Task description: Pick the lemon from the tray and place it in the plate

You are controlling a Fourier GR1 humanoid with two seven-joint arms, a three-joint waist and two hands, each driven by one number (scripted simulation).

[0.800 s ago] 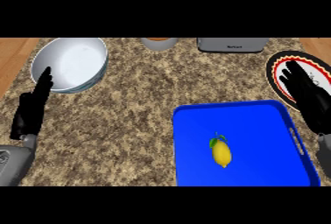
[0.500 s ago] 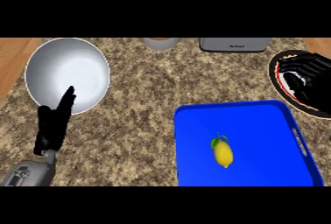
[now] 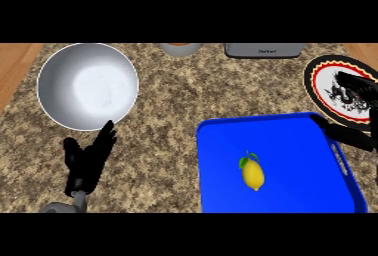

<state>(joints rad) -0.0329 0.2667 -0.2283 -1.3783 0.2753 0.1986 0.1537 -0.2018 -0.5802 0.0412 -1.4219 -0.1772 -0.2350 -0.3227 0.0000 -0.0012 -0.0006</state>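
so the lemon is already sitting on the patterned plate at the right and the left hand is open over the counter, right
Not quite. The head view shows the lemon lying on the blue tray, not on the patterned plate. The rest holds: the left hand is open over the counter.

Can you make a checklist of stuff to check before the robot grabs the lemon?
1. Lemon lies in the blue tray, nothing covering it: ok.
2. Right hand is over the lemon: not ok, it sits over the plate at the right edge.
3. Right hand fingers open: cannot tell.
4. Left hand out of the way: ok, it is open, left of the tray.
5. Plate has room for the lemon: cannot tell, the hand hides part of it.
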